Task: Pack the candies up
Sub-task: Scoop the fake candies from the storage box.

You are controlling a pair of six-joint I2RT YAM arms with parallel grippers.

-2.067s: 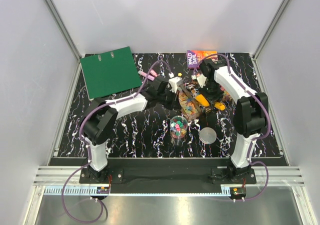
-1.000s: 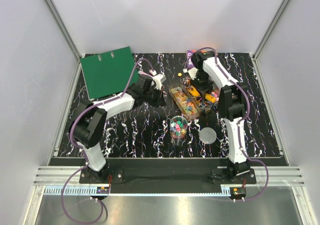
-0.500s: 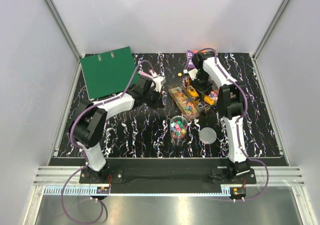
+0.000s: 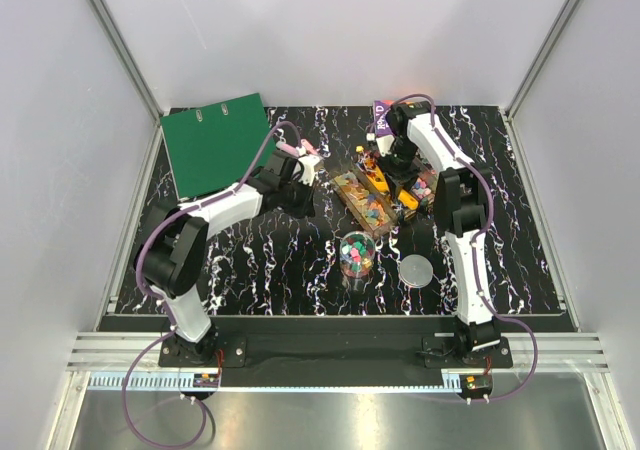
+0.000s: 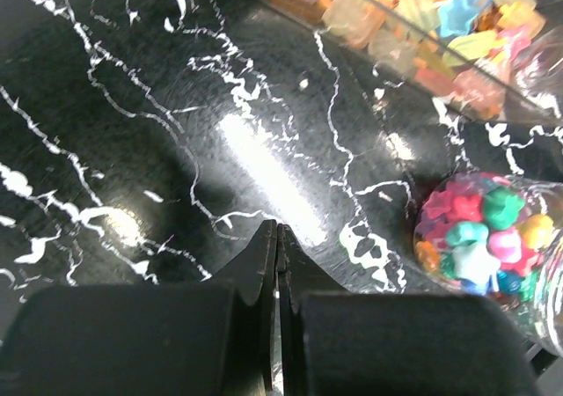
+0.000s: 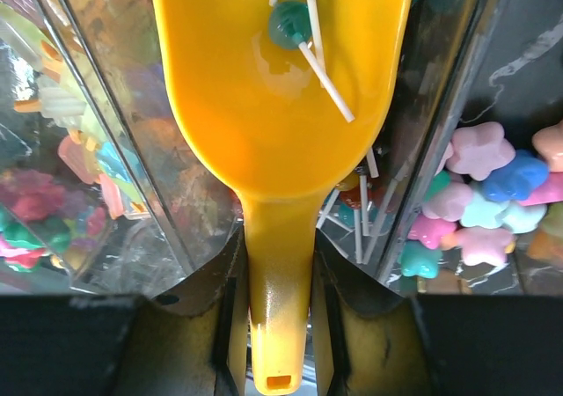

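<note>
My right gripper [image 6: 280, 260] is shut on the handle of the yellow scoop [image 6: 281, 97], which it holds over the clear candy trays [image 4: 362, 202]. At least three lollipops [image 6: 295, 18] lie in the scoop's bowl. Pastel star candies [image 6: 493, 185] fill the tray compartment to its right, and mixed candies [image 6: 53, 185] the one to its left. In the top view the right gripper [image 4: 395, 168] and scoop [image 4: 381, 178] are at the trays' far end. A clear cup [image 4: 357, 254] full of coloured candies [image 5: 479, 238] stands in front. My left gripper [image 5: 277, 231] is shut and empty, left of the trays [image 4: 303, 192].
A round cup lid [image 4: 417, 269] lies right of the cup. A green binder [image 4: 218, 142] lies at the back left, pink highlighters [image 4: 298, 148] beside it. A purple book [image 4: 383, 116] is at the back behind the right arm.
My right gripper has swung the scoop from the right trays toward the back left. My left arm has drawn back to the left, away from the trays.
</note>
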